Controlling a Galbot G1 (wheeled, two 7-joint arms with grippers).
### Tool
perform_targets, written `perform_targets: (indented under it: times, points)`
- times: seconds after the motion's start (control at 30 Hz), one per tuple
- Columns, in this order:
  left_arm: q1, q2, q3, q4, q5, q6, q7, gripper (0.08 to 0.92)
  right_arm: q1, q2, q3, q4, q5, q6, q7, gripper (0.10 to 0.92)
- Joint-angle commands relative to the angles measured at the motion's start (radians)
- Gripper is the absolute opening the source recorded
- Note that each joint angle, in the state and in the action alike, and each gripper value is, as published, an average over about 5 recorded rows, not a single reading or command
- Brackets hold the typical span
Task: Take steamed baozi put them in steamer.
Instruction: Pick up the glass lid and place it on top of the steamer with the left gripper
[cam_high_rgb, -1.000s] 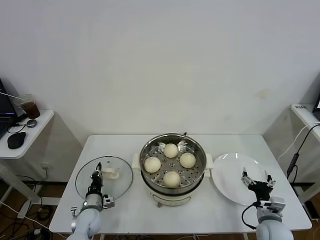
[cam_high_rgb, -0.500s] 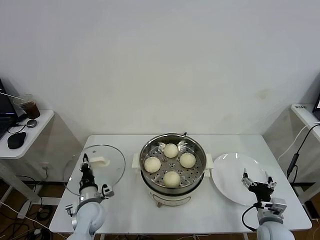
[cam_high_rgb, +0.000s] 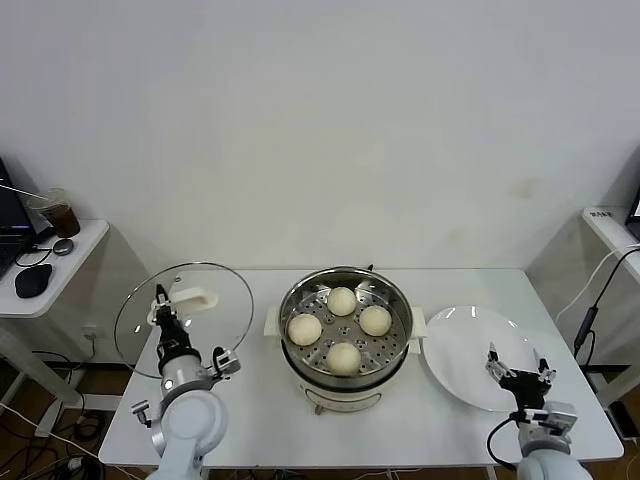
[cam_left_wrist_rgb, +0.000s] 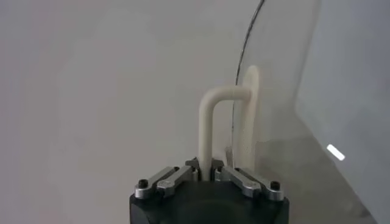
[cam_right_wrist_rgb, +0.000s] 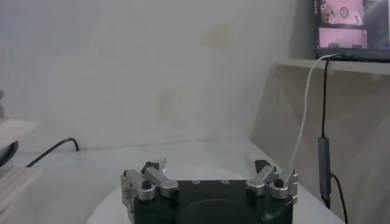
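Several cream-white baozi lie on the perforated tray inside the shiny steel steamer at the table's middle. My left gripper is shut on the white handle of the glass lid. It holds the lid off the table, roughly level, left of the steamer. In the left wrist view the left gripper pinches the handle's bar, with the glass beyond it. My right gripper stands open and holds nothing, over the near right rim of the bare white plate; its wrist view shows the right gripper with jaws wide apart.
A white table carries everything. A side table at the far left holds a dark mouse and a cup. A shelf with a hanging cable stands at the right.
My left gripper has lifted the glass lid off the table and kept it roughly level, moving it slightly left. The right gripper has drawn back a little.
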Motion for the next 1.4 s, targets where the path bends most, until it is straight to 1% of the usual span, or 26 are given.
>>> perform_targets:
  times: [0.03, 0.2, 0.3, 0.43, 0.67, 0.87, 1.2, 1.4]
  points:
    - [0.001, -0.059, 0.157, -0.125, 0.100, 0.051, 0.112, 0.173, -0.003, 0.001, 0.008, -0.004, -0.002, -0.004, -0.002, 0.823]
    - [-0.015, -0.121, 0.279, -0.054, 0.151, 0.051, 0.089, 0.173, 0.000, -0.001, 0.010, -0.021, -0.003, -0.004, -0.007, 0.823]
    - [-0.033, -0.147, 0.343, -0.033, 0.154, 0.052, 0.104, 0.173, -0.001, -0.006, 0.014, -0.027, -0.006, -0.004, -0.009, 0.823]
    - [-0.058, -0.154, 0.432, -0.028, 0.127, 0.052, 0.141, 0.173, -0.002, -0.008, 0.021, -0.029, -0.007, -0.005, -0.010, 0.823]
    - [-0.103, -0.154, 0.545, -0.017, 0.018, 0.053, 0.178, 0.173, -0.002, -0.006, 0.026, -0.035, -0.015, -0.007, -0.011, 0.823]
    - [-0.153, -0.158, 0.585, 0.067, 0.016, 0.054, 0.150, 0.173, 0.001, 0.003, 0.025, -0.041, -0.021, -0.006, -0.011, 0.823]
    - [-0.222, -0.159, 0.577, 0.191, 0.079, 0.053, 0.095, 0.173, 0.013, 0.016, 0.022, -0.053, -0.026, -0.006, -0.011, 0.823]
    - [-0.235, -0.161, 0.574, 0.235, 0.094, 0.053, 0.099, 0.173, 0.019, 0.021, 0.021, -0.059, -0.029, -0.006, -0.011, 0.823]
